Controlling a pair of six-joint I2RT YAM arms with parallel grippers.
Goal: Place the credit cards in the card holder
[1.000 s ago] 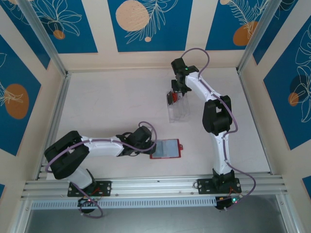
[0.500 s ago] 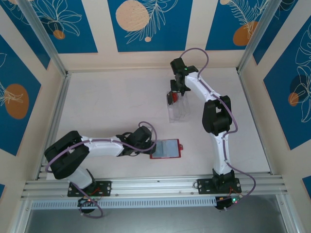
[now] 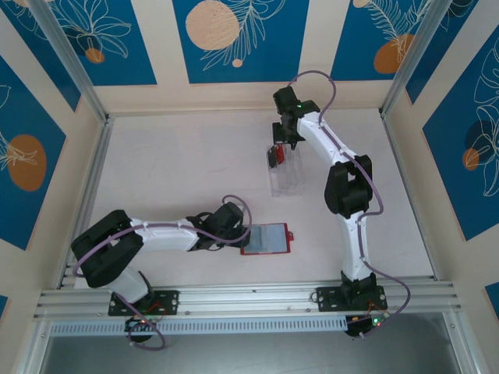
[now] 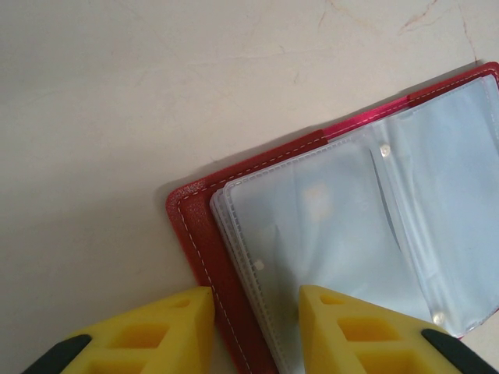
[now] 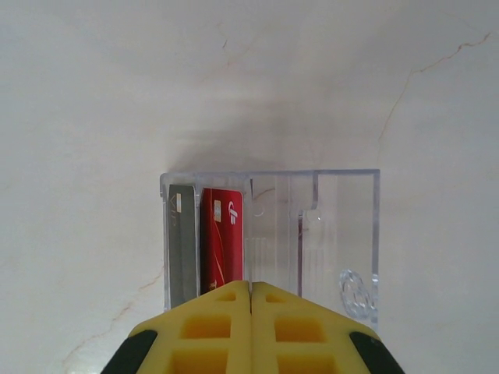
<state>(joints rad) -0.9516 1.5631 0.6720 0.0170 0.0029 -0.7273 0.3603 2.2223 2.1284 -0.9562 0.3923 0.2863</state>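
The card holder (image 3: 265, 238) lies open on the table, a red wallet (image 4: 192, 226) with greyish clear sleeves facing up. My left gripper (image 3: 236, 235) stands over its left edge. In the left wrist view that gripper (image 4: 256, 308) has its jaws apart, straddling the red border and the sleeve edges. A dark grey credit card (image 5: 181, 241) and a red one (image 5: 222, 241) stand in the left slots of a clear tray (image 5: 312, 173). My right gripper (image 5: 249, 285) is shut just over the tray (image 3: 287, 178), right of the red card. No card shows between its fingers.
Metal rails border the table on the left (image 3: 92, 179) and along the near edge (image 3: 249, 296). Patterned blue and cream walls enclose the back and sides. The right arm's elbow (image 3: 347, 187) rises beside the tray.
My right gripper's jaws have closed fully, and it has shifted slightly toward the tray's far end. The left gripper and the card holder have not moved.
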